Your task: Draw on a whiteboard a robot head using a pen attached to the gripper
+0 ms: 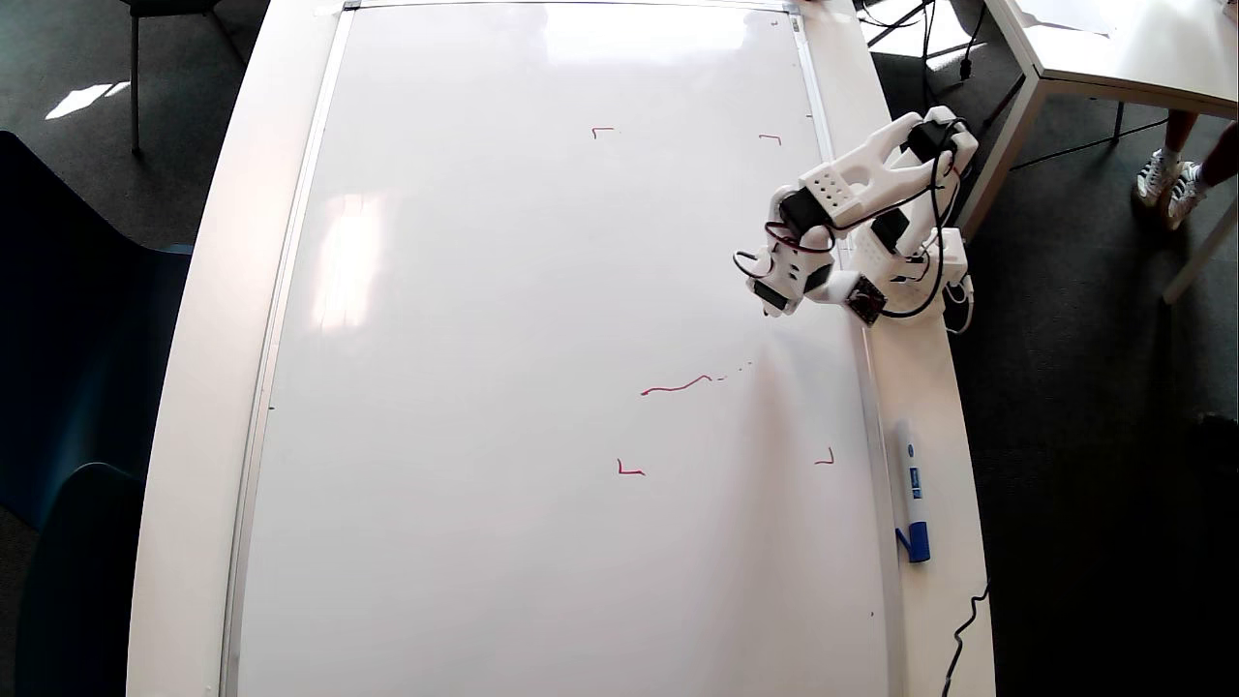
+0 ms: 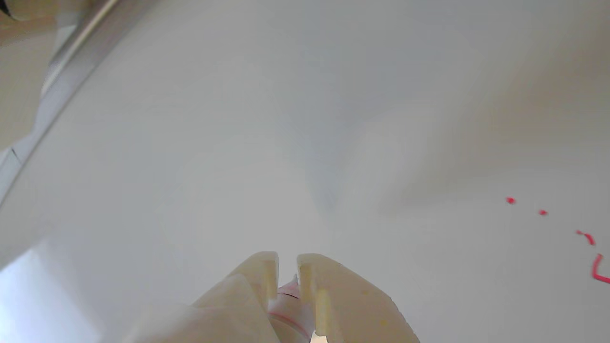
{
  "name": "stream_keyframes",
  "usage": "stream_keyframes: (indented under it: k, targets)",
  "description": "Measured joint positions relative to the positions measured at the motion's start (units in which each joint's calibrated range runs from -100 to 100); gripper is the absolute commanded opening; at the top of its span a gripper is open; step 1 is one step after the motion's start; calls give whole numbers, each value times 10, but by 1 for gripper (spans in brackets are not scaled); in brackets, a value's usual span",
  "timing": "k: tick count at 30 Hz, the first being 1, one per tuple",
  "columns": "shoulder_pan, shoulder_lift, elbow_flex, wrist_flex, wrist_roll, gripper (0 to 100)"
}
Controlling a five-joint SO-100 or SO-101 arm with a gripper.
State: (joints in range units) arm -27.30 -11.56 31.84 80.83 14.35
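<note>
Wrist view: gripper (image 2: 287,267) fingers nearly closed, narrow slot between them, clamped on the pen (image 2: 288,305), whose white barrel with red markings sits in the slot. Tip not visible, so contact with the whiteboard (image 2: 267,143) can't be confirmed. Red dots and a short stroke near the frame's right edge.

Overhead view: gripper (image 1: 774,295) over the whiteboard's right edge, arm base on the table rim beside the frame. Robot head (image 1: 678,387) is only a wavy red line trailing into dots, between the lower corner marks (image 1: 630,469) and the arm. Blue-capped marker (image 1: 911,503) lies on the right rim.
</note>
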Motion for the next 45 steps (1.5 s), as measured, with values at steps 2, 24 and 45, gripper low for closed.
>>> stream_keyframes:
  k: [2,24,45]
  targets:
    - [-16,0,-10,0,-2,1]
    - [-83,43,46,-105,-32,1]
    - [125,46,50,-40,75,1]
